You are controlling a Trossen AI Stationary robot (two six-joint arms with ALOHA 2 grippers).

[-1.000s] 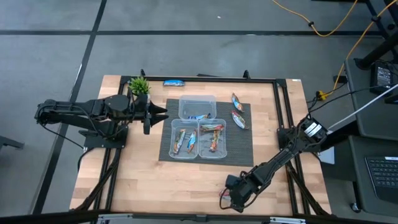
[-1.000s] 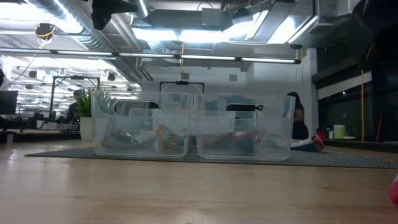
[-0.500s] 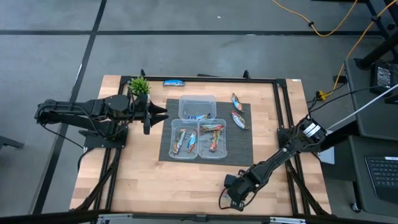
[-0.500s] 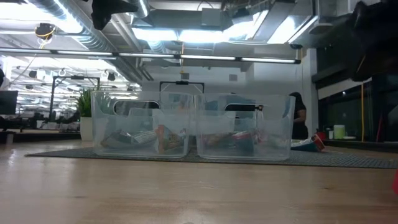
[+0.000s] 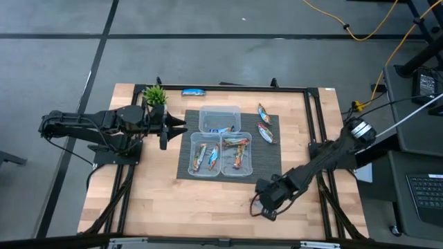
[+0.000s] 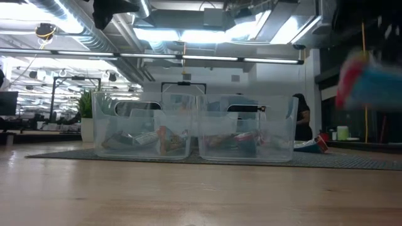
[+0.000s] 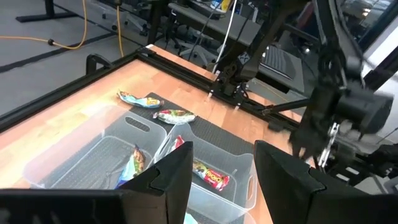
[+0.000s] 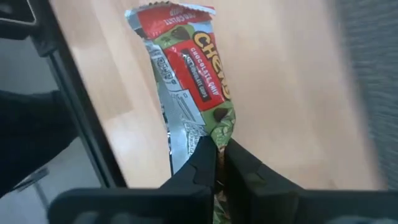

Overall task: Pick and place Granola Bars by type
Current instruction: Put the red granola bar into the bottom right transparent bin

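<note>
Table [image 5: 208, 200] evenly lit from above, shadows faint. Glare from ceiling lights [image 6: 188, 34] in low view; motion-blurred granola bar [image 6: 367, 81] there. Background softened in right wrist view.

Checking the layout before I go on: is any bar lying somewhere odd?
Yes: one blue-wrapped granola bar lies alone on the bare wood at the table's far edge, off the dark mat and apart from the clear plastic tubs. Two more wrapped bars wait on the mat. The right gripper holds a green-and-red bar.
</note>
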